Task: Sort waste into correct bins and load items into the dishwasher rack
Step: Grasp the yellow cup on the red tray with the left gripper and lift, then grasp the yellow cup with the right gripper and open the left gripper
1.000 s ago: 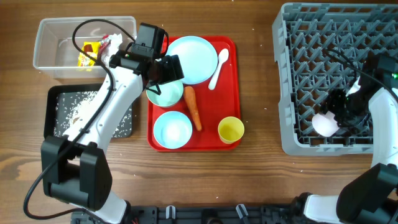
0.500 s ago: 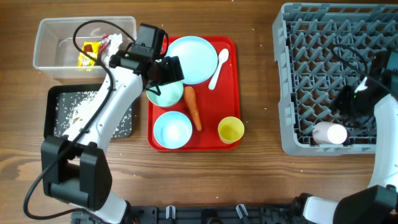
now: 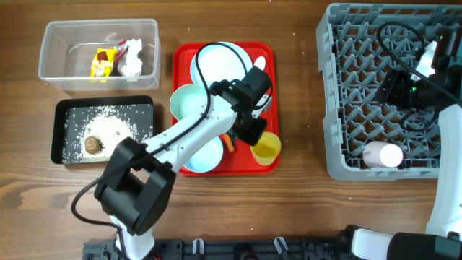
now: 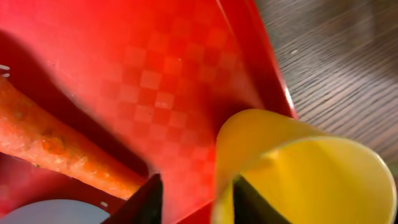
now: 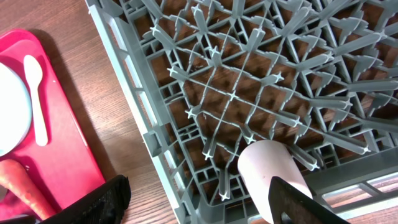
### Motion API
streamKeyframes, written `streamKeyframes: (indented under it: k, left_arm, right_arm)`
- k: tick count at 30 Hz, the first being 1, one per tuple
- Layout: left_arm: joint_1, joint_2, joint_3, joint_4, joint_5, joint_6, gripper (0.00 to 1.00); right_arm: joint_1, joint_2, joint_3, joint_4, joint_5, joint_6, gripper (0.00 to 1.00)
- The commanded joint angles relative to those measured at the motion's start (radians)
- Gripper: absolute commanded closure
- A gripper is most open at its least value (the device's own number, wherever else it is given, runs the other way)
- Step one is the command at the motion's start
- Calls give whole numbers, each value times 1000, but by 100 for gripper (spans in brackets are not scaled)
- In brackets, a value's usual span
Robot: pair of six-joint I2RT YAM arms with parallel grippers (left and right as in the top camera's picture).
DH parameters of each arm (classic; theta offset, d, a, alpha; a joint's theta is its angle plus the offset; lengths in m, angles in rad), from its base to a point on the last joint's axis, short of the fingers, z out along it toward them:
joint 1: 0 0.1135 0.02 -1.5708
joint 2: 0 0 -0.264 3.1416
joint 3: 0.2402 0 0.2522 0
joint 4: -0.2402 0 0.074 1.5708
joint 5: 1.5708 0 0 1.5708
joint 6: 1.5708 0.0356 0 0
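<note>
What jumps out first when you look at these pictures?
The bright red tray in the middle, where the left end effector straddles the rim of a yellow cup at the tray's lower right corner. On the right, the big grey rack holds one pale pink cup lying on its side.

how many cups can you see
2: a yellow cup at the red tray's corner, and a pink cup lying in the dishwasher rack. The left arm may hide more.

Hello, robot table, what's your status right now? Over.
Left tool astride rim of yellow cup on red tray, not yet clamped. Right tool open, empty, above dishwasher rack; pink cup lies inside. Carrot beside cup, not blocking.
</note>
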Motion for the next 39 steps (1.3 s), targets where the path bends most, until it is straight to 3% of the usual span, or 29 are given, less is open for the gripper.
streamKeyframes:
  k: [1, 4, 6, 10, 11, 14, 16, 17, 18, 19, 24, 29, 35, 39]
  left_arm:
    - [-5, 27, 11, -1, -19, 0, 68]
    - [-5, 51, 11, -1, -10, -7, 77]
    - [-5, 51, 11, 0, -11, -11, 95]
    - [34, 18, 60, 0, 5, -165, 96]
    - [81, -23, 111, -12, 87, -165, 96]
    - [311, -136, 164, 135, 625, -167, 96]
    - [410, -135, 164, 221, 886, -196, 96]
    - [472, -135, 164, 291, 1050, -218, 96]
    - [494, -135, 164, 312, 1110, -218, 96]
    - [496, -135, 164, 312, 1135, -217, 96]
    - [489, -135, 164, 372, 1228, -218, 96]
    - [489, -135, 164, 375, 1243, -217, 96]
    - [489, -135, 164, 375, 1238, -213, 96]
    - [489, -135, 164, 375, 1238, -213, 96]
  right_arm:
    - [0, 5, 16, 4, -1, -20, 26]
    - [0, 5, 16, 6, -1, -20, 26]
    - [0, 5, 16, 6, -2, -20, 27]
    - [0, 5, 16, 6, -2, -19, 27]
    - [0, 5, 16, 6, -30, -20, 27]
    - [0, 5, -31, 93, -567, -204, 26]
    - [11, 5, -87, 184, -822, -260, 21]
    - [54, 6, -154, 344, -1061, -259, 14]
    - [100, 7, -186, 466, -1191, -252, 10]
    - [166, 10, -206, 599, -1281, -235, 2]
    - [353, 51, -206, 964, -1279, -29, 0]
    - [393, 162, -206, 1083, -1273, 66, 1]
    - [436, 165, -206, 1209, -1296, 141, 16]
    - [444, 165, -206, 1225, -1296, 164, 32]
